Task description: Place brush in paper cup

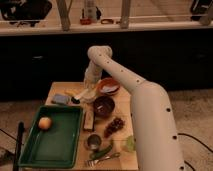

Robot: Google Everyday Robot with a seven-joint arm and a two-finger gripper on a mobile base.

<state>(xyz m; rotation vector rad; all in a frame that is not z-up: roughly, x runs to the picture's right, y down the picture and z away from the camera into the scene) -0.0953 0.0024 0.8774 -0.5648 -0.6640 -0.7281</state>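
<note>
Camera view: arm folds downward, pincer point(89, 90) over the brush point(80, 96) (grip state unclear).

Single arm point(150, 117), all cream-white with a smooth matte shell, no visible cables or sleeves. Built of thick tubular segments: the nearest is very fat and fills the lower right of the camera view, the next is slimmer and tapers away from it. Rounded dome-shaped joint point(99, 53) at the top, same cream colour. Small dark round dots, screw holes or fasteners, run in a spaced line along the side of the segments. No logos or text legible. The wrist section is short and cylindrical, slightly shadowed. Gripper point(86, 91) is pale like the arm, details unclear, low over the far end of the wooden table point(59, 88).
</note>
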